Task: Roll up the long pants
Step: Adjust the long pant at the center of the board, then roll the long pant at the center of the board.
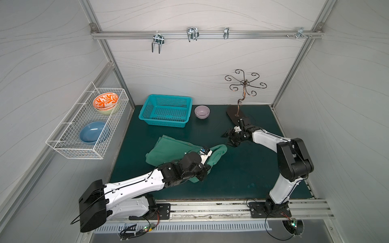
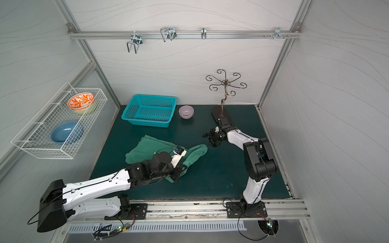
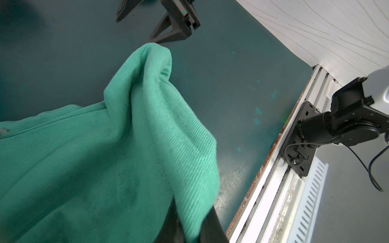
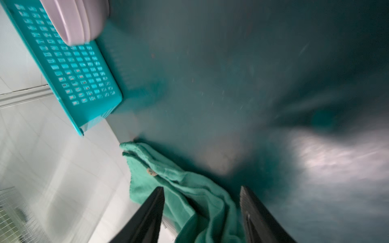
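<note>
Roll looks barely started: pants (image 1: 168,147) lie bunched mid-bench (image 1: 242,172). Left gripper (image 1: 201,175) is clamped tight on a raised fold toward the front edge. Right gripper (image 4: 201,195) is part open, empty, just beside the hump. Next, probably: right pinches there, then both turn the cloth over evenly.

The long pants (image 1: 168,147) are plain mid-green, finely diagonal-ribbed. The surface (image 1: 242,178) is dark teal and the grid-perforated basket (image 1: 166,123) is turquoise. There is a lilac bowl (image 1: 202,111), a blue bowl (image 1: 92,132) and an orange bowl (image 1: 105,100) with a white leaf pattern.

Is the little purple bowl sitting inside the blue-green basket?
No, the lilac bowl stands on the dark green mat beside the turquoise basket, outside its walls.
</note>
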`<action>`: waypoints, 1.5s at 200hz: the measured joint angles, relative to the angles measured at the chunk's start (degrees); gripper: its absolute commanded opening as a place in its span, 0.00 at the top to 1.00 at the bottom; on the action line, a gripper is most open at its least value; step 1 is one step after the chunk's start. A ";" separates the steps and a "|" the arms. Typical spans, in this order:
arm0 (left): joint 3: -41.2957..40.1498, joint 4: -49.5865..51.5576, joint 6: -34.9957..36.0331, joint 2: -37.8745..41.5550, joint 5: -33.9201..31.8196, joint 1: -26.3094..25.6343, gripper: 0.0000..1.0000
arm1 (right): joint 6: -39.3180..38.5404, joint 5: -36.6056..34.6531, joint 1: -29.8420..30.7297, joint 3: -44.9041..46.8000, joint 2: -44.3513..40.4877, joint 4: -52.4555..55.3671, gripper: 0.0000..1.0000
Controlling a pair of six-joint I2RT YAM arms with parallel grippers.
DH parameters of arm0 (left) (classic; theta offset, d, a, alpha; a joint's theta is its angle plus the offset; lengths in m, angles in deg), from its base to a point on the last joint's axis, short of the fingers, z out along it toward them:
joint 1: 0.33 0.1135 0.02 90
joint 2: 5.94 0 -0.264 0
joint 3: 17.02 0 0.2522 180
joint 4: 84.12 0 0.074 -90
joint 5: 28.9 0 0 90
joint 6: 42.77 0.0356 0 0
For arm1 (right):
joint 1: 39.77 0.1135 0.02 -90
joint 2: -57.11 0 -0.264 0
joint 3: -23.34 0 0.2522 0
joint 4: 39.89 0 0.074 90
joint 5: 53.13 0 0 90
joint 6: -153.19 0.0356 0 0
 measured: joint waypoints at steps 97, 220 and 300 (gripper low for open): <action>11.13 -2.45 0.98 -18.71 4.98 -0.13 0.25 | -14.99 -3.58 -14.23 3.91 -26.75 17.22 0.18; 13.73 6.80 -7.98 -3.98 4.00 12.76 0.01 | -11.02 1.18 5.46 20.92 -25.88 15.58 0.27; 3.72 18.23 -22.18 -1.66 -2.21 30.67 0.19 | -11.61 0.81 8.74 22.05 -13.00 2.73 0.58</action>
